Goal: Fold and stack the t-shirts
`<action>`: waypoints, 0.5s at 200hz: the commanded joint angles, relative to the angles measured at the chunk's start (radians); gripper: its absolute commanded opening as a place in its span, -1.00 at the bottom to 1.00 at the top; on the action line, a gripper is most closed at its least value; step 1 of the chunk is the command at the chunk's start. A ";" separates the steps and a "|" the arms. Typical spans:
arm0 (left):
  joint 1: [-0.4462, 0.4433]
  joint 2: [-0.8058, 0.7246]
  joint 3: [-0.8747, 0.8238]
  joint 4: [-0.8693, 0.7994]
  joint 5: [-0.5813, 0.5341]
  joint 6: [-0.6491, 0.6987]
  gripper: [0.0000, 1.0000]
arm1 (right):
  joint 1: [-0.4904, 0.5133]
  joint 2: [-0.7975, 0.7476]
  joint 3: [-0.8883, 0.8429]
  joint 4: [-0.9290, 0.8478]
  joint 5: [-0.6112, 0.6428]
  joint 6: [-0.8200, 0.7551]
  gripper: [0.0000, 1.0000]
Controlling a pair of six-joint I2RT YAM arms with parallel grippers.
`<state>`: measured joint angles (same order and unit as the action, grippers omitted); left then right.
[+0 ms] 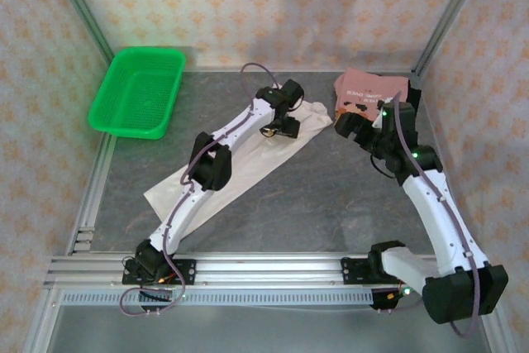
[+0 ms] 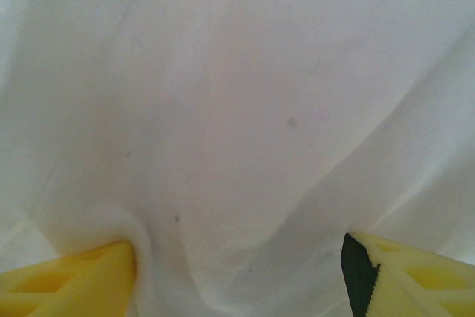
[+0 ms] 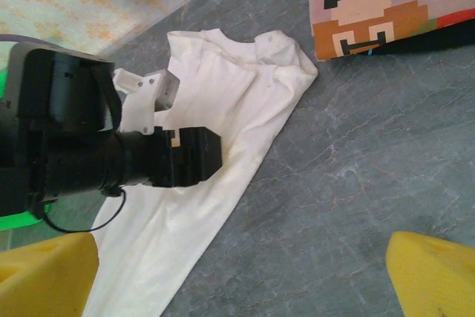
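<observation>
- Looking down from the top camera, the cream-white t-shirt lies on the grey table as a long narrow strip, running from about 8 o'clock up toward 1 o'clock.
- The left gripper sits on the strip's far end. In its wrist view, the yellow fingers stand well apart and press into the pale cloth, which rumples between them; nothing is pinched.
- The right gripper hovers just beside that end, at its 3 o'clock side. Its jaws are spread wide and hold nothing, with bare table under them.
- The dusty-pink t-shirt lies folded at 1 o'clock by the back wall, its pixel-face print facing up.
- The black t-shirt peeks out beneath the pink one's edge.
- The green basket rests at 10 o'clock, well apart from the shirts.
</observation>
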<state>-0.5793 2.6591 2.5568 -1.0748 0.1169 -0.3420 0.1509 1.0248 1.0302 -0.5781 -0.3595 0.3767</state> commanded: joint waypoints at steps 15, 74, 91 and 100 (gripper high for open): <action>0.085 0.062 0.029 0.040 -0.013 -0.092 0.49 | 0.021 -0.038 0.001 -0.039 -0.032 0.054 0.99; 0.221 0.112 0.112 0.079 -0.009 -0.133 0.53 | 0.079 -0.042 -0.011 -0.055 -0.010 0.097 0.99; 0.235 0.071 0.112 0.082 0.015 -0.138 0.58 | 0.095 -0.026 -0.027 -0.039 -0.006 0.106 0.99; 0.241 0.038 0.111 0.068 0.025 -0.140 0.60 | 0.106 -0.013 -0.039 -0.029 -0.002 0.117 0.99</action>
<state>-0.3470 2.7323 2.6564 -0.9874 0.1242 -0.4561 0.2325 0.9928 1.0248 -0.6155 -0.3744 0.4583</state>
